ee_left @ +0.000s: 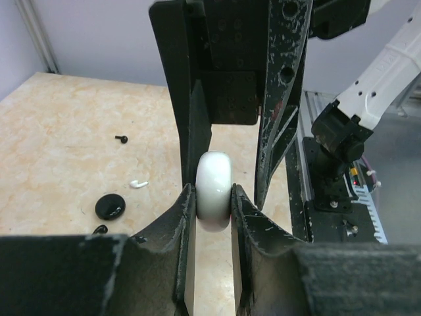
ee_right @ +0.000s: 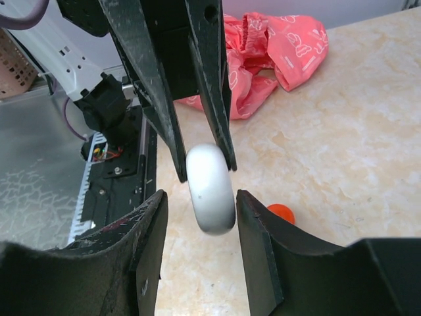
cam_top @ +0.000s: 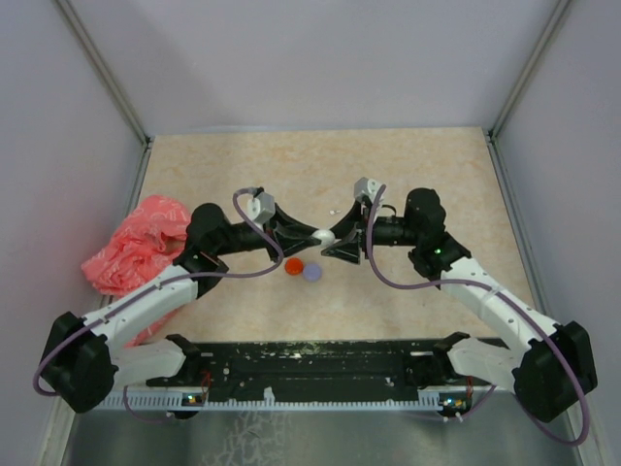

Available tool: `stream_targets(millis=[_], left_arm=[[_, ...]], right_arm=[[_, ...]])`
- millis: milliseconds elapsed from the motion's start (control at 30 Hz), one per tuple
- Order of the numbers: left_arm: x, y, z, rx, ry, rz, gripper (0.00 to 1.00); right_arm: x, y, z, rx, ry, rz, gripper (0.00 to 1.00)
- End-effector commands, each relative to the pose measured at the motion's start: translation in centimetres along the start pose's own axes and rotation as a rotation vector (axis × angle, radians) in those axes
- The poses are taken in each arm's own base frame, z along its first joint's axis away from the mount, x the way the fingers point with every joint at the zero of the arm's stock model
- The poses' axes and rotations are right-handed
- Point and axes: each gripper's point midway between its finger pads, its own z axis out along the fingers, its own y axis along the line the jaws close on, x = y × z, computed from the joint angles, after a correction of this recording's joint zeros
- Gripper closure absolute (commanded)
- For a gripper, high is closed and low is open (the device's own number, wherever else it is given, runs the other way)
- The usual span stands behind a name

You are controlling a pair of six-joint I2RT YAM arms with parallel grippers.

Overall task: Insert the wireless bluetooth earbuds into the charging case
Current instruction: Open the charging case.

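aloft, smooth white rounded plastic charging case [ee_left: 214,178], clamped between the left gripper [ee_left: 214,197] fingers. flanked by the right gripper [ee_right: 200,197], jaws parted, gap showing on one side. below, on the beige marbled table [ee_left: 59,131], well apart: tiny black stemmed earbud [ee_left: 121,138], tiny white earbud [ee_left: 138,184].

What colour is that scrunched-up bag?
The bag is pinkish red with white prints; right wrist view.

A crumpled pink-red plastic bag with white printed outlines [cam_top: 136,243] lies at the left edge of the beige marbled tabletop [cam_top: 320,165], close to the pale grey side wall [cam_top: 58,146]; a small red round disc [cam_top: 293,265] and a lilac round disc [cam_top: 311,273] lie flat side by side near the middle; a glossy black round disc [ee_left: 110,206] lies flat in the left wrist view.
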Motion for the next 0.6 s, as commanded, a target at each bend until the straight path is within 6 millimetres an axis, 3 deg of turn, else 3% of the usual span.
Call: stream_targets(millis=[0, 167, 567], left_arm=[[0.5, -0.7, 0.3, 0.032, 0.081, 0.073, 1.0], [1.3, -0.5, 0.5, 0.004, 0.162, 0.095, 1.0], [1.2, -1.0, 0.5, 0.008, 0.185, 0.131, 1.0]], right_arm=[[-3.0, 0.3, -0.3, -0.013, -0.017, -0.115, 0.54], [-2.7, 0.9, -0.5, -0.046, 0.029, -0.117, 0.56], [-0.9, 0.8, -0.6, -0.072, 0.12, -0.087, 0.68]])
